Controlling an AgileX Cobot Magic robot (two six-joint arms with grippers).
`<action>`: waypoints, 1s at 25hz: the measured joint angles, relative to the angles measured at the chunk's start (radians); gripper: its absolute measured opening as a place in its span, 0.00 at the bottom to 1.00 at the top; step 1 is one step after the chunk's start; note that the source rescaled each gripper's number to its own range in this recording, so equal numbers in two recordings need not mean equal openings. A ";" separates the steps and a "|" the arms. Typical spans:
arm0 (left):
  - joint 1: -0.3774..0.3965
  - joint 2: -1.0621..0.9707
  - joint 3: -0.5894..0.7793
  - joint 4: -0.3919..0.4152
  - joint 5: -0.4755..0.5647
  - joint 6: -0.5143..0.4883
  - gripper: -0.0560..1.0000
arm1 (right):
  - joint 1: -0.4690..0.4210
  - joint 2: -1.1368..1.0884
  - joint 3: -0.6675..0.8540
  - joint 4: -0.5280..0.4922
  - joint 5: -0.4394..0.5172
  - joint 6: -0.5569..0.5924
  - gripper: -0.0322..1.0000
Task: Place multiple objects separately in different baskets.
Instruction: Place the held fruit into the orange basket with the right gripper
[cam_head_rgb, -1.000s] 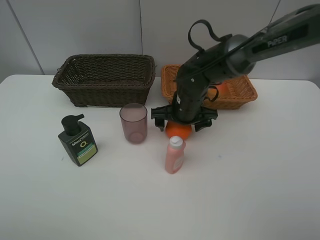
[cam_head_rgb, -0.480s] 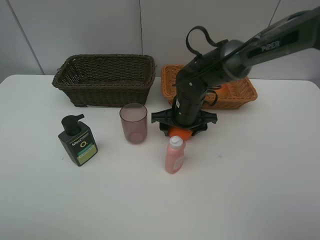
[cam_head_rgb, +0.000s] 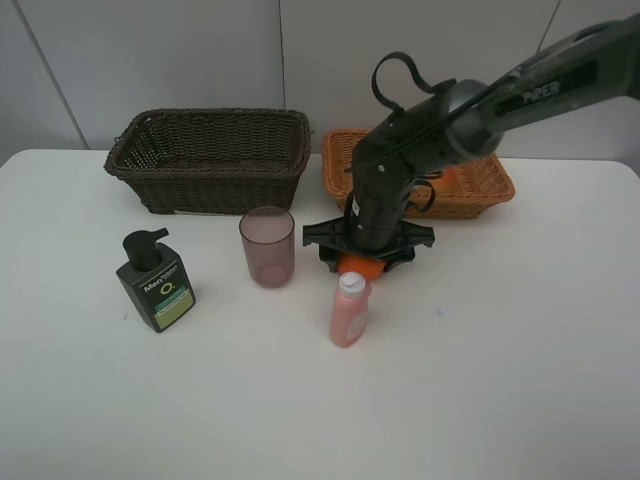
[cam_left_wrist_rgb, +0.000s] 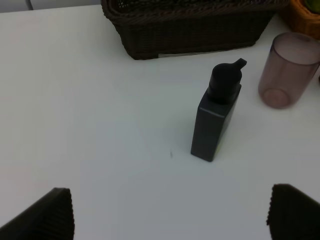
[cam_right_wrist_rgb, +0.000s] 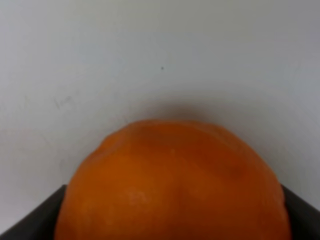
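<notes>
Fruit: the round orange fruit (cam_right_wrist_rgb: 172, 185) sits on the white table (cam_head_rgb: 520, 350), just in front of the shallow light orange-tan wicker basket (cam_head_rgb: 485, 195) and just behind the small pink white-capped bottle (cam_head_rgb: 349, 310).
Right claw: the right gripper (cam_head_rgb: 361, 260) is clamped on the fruit, with a dark finger (cam_right_wrist_rgb: 30, 217) against each side.
Risk, slip: the skin is round and smooth, so an off-centre hold could let it roll out on the lift.
Risk, knock: the pink bottle stands almost touching, so a dropped fruit or a low swing may topple it or the translucent pink cup (cam_head_rgb: 267, 246).
Risk, rim: carried too low, the fruit could catch the tan basket's edge.
Left claw: the left gripper (cam_left_wrist_rgb: 172, 202) is spread wide and empty, near the dark green pump bottle (cam_left_wrist_rgb: 216, 120).
Count: one orange fruit, one pink bottle, one cup, one pump bottle; two baskets, the other a deeper dark brown wicker basket (cam_head_rgb: 210, 160); one reddish item in the tan basket, partly hidden; a green fruit visible in the tan basket.
</notes>
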 joint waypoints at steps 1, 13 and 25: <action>0.000 0.000 0.000 0.000 0.000 0.000 1.00 | 0.000 0.000 0.000 0.000 0.000 0.000 0.64; 0.000 0.000 0.000 0.000 0.000 0.000 1.00 | 0.009 -0.121 0.000 0.020 0.076 -0.121 0.63; 0.000 0.000 0.000 0.000 0.000 0.000 1.00 | -0.112 -0.226 -0.072 0.174 0.270 -0.535 0.63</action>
